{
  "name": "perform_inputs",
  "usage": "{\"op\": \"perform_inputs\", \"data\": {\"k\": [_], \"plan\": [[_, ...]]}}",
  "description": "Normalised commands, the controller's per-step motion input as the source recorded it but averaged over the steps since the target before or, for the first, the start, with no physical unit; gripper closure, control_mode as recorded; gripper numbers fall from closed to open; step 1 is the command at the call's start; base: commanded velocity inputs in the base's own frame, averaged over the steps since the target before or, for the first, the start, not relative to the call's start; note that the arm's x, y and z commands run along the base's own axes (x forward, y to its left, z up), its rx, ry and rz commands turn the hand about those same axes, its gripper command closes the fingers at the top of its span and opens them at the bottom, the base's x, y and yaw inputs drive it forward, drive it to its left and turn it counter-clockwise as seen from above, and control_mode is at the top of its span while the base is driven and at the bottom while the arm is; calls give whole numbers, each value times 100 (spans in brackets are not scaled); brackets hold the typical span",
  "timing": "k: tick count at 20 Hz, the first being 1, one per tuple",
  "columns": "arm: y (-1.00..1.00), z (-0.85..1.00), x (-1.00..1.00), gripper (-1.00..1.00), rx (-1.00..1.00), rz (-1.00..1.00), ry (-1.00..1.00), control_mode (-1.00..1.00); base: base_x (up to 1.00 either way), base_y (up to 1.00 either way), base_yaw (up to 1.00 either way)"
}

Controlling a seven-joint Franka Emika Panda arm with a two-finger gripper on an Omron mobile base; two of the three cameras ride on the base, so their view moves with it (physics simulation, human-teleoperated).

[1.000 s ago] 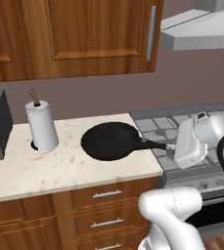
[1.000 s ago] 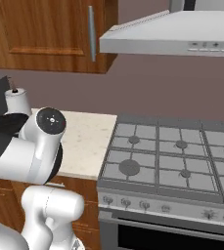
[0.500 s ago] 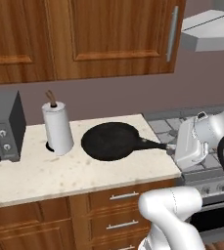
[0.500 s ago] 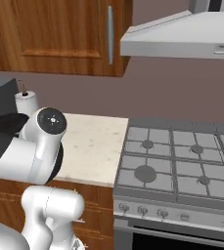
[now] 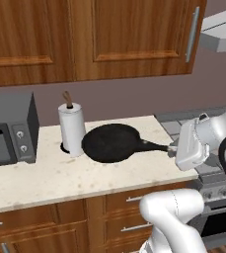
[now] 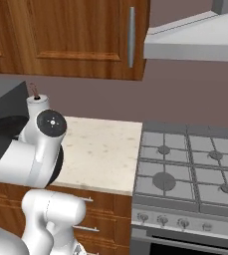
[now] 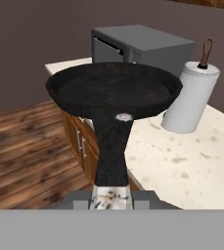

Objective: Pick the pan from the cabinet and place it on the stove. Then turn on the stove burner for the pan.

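Arm bent level, jaws (image 5: 172, 148) apparently clamped on the pan (image 5: 110, 143) handle above the counter (image 5: 45, 178).

stove (image 6: 185, 174) cut by right edge, pan (image 6: 1, 139) rim behind arm, jaws hidden

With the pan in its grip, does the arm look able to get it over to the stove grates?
Probably yes. The gripper holds the pan by its handle above the counter, and the stove grates lie bare beside it, nothing standing between.
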Motion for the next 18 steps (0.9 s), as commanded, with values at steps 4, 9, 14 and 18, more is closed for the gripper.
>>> {"op": "perform_inputs", "data": {"k": [4,9,14,18], "plan": [[0,0,0,100,0,0,0,100,29,24,0],[0,0,0,100,0,0,0,100,28,30,0],[0,0,0,100,0,0,0,100,25,43,0],[0,0,0,100,0,0,0,100,27,47,0]]}}
